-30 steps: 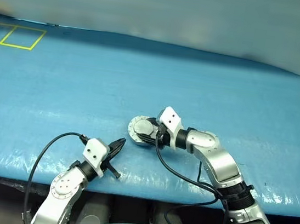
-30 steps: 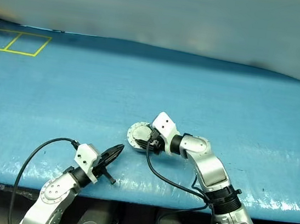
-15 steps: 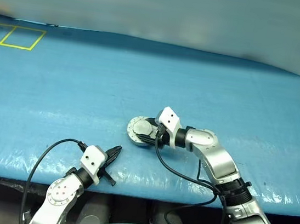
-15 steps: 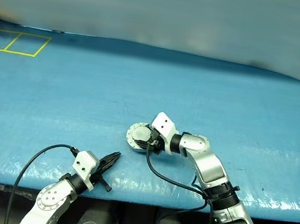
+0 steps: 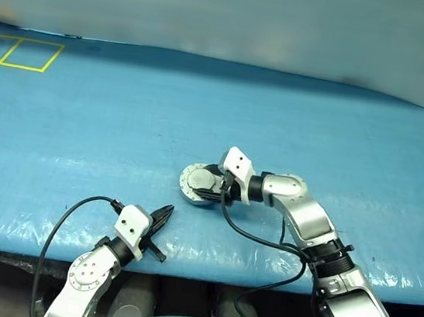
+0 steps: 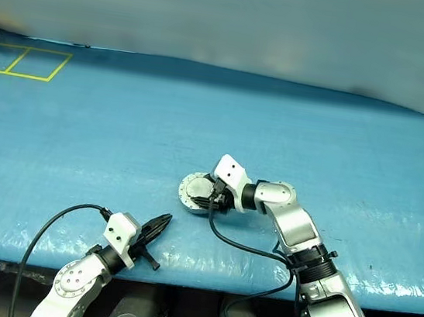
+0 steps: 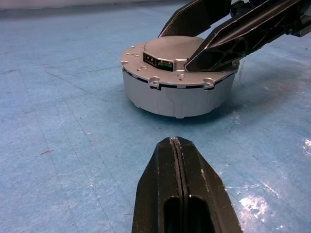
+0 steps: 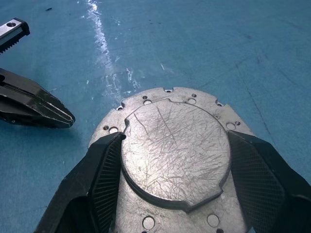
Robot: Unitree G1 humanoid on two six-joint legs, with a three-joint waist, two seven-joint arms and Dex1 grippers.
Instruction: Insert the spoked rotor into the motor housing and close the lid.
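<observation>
Since the earlier frame the left gripper (image 5: 162, 218) has barely moved near the near edge of the blue table (image 5: 83, 126), and the right wrist has kept its pose over the part. Right gripper (image 8: 172, 160): 2 fingers (image 8: 104, 170) spread wide, straddling the raised centre circle of the lid (image 8: 172, 145), pads at its edges. Left gripper is closed, empty, near the housing (image 7: 175, 94) but apart from it. The lid lies flat on the housing at mid-table. Rotor is presumably inside; judged nearly complete, seating check and release remain.
</observation>
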